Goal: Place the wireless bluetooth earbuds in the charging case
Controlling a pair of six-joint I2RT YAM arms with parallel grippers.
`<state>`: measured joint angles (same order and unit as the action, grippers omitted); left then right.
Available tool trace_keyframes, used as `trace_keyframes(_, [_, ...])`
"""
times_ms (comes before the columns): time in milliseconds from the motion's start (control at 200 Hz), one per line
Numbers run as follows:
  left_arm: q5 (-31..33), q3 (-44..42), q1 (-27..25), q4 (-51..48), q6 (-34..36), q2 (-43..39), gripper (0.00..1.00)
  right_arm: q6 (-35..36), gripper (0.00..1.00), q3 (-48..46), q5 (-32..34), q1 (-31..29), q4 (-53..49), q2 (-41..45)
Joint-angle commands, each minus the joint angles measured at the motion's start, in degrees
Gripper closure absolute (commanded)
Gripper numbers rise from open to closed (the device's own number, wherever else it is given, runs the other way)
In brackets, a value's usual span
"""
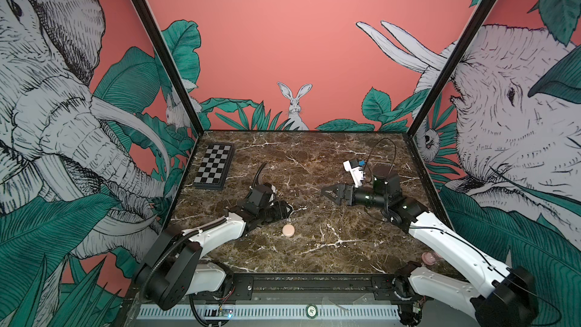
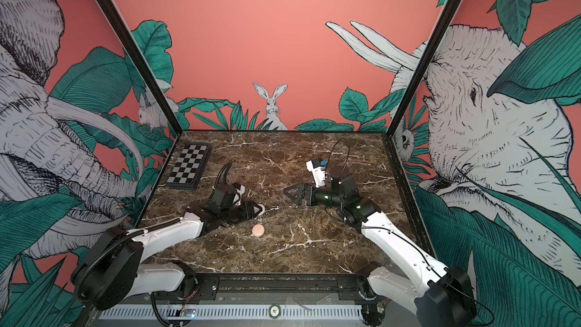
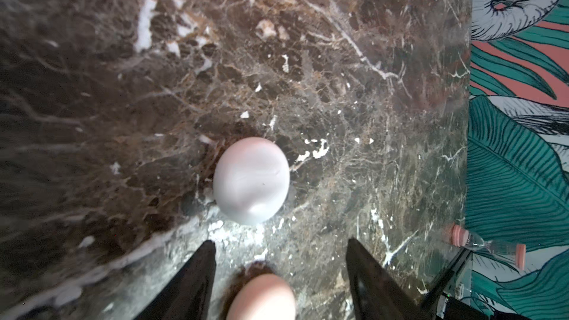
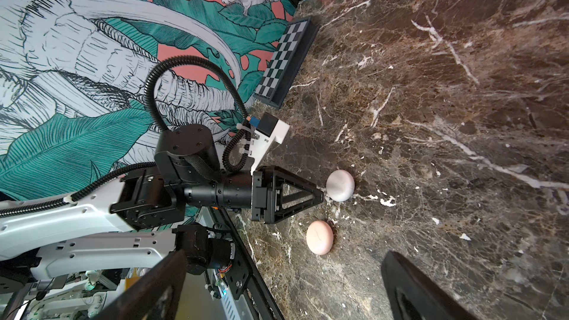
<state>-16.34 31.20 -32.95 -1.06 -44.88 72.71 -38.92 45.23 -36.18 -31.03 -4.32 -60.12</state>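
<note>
- White buds: no wireless bluetooth earbuds to be seen on the table [image 1: 330, 246] or in either set of fingers. Pale flecks ahead of the left fingers [image 3: 191, 278] look like marble veining, can't tell more.
- White charging case [image 3: 251, 180]: round puck, lid shut, flat on the table just ahead of the left fingertips, apart from them, not gripped.
- Pink case [image 4: 320, 237]: same puck shape, also shut, just beside the left fingers. It is near the white one, not touching. The left wrist view shows it low between the two fingers with gaps on both sides.
- Left fingers: spread, holding nothing.
- Right fingers [image 4: 409, 287]: spread wide, empty, apparently raised above the table, well apart from both cases and pointing toward them.
- Progress, my read: both lids closed and no bud loose, so the buds are either already inside or out of view; can't tell which. If they aren't in, everything is left: open a case, find the buds, seat both, close.
- Farther out: chessboard [image 1: 213, 166] well beyond the left fingers by the wall. What looks like a small sand timer [image 3: 485, 246] with pink ends sits at the table edge by the right arm.
- Writing: none readable. The cases show no logo or label. Round badge [image 1: 312, 311] on the front rail is too small to read.
</note>
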Motion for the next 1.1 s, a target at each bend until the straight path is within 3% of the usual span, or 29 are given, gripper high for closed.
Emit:
trace_keyframes(0, [2.04, 7.15, 0.28, -15.22, 6.17, -7.09, 0.20, 2.27, 0.02, 2.53, 0.56, -0.31, -1.87, 1.91])
trace_keyframes(65, [4.45, 10.66, 0.27, -21.11, 9.23, -10.42, 0.15, 3.51, 0.02, 3.56, 2.01, -0.26, -4.03, 2.59])
trace_keyframes(85, [5.41, 11.67, 0.29, -22.70, 10.19, -11.55, 0.04, 3.99, 0.02, 3.89, 2.74, -0.29, -4.96, 2.90])
trace_keyframes(100, [6.19, 12.41, 0.28, -23.88, 10.84, -12.32, 0.01, 4.45, 0.02, 4.15, 3.40, -0.27, -5.71, 3.09])
trace_keyframes(280, [12.85, 18.35, 0.26, -32.15, 17.29, -19.72, 0.01, 8.00, 0.02, 8.51, 10.66, -0.18, -14.17, 7.48])
trace_keyframes(390, [21.24, 19.67, 0.39, -35.22, 20.90, -23.33, 0.01, 10.69, 0.02, 10.22, 17.69, -0.10, -18.02, 11.23])
trace_keyframes(610, [40.02, 12.66, 0.32, -26.56, 28.97, -33.90, 0.01, 20.75, 0.02, 5.64, 41.10, -0.10, -20.66, 16.23])
trace_keyframes(800, [57.99, 6.75, 0.40, -17.32, 37.37, -35.04, 0.01, 28.50, 0.02, -2.52, 59.66, 0.00, -10.88, 18.78])
trace_keyframes(965, [61.31, 1.21, 1.17, -6.20, 44.41, -30.82, 0.01, 33.80, 0.02, -6.94, 67.96, 1.04, -2.81, 17.22])
trace_keyframes(1095, [51.89, 0.74, 9.98, -5.03, 42.45, -26.88, 0.01, 34.52, 0.02, -8.01, 71.85, 3.87, 0.14, 12.53])
